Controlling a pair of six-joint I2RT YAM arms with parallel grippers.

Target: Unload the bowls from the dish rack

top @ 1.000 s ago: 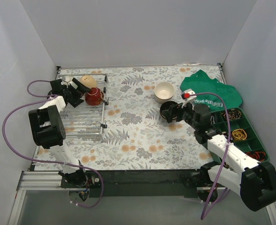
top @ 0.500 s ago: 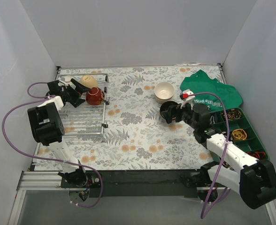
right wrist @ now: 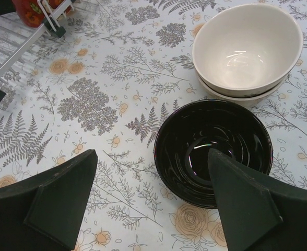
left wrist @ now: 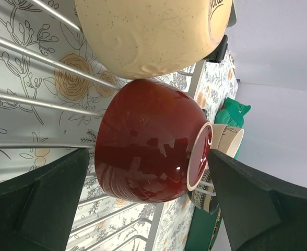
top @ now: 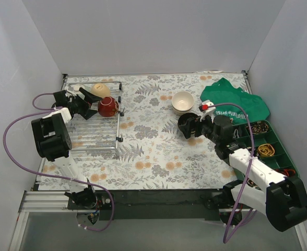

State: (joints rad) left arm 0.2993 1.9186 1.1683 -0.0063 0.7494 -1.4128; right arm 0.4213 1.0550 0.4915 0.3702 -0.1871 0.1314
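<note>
The silver wire dish rack point(top: 91, 136) lies at the left. A red bowl point(top: 107, 106) lies on its side at the rack's far right, with a tan bowl point(top: 99, 90) behind it. My left gripper point(top: 91, 103) is open, its jaws on either side of the red bowl point(left wrist: 148, 141) with a thin gap at one finger. A dark bowl point(top: 186, 125) stands on the table by two stacked cream bowls point(top: 182, 101). My right gripper point(right wrist: 151, 151) is open, one finger over the dark bowl point(right wrist: 213, 149), the other over the table.
A green cloth point(top: 234, 104) lies at the back right. A green compartment tray point(top: 271, 146) with small items runs along the right edge. White walls close in the left, back and right. The rack's corner point(right wrist: 18, 47) shows in the right wrist view.
The left gripper has pushed forward around the red bowl. The rack, red bowl and tan bowl have shifted a little to the right. The right arm has barely moved.
</note>
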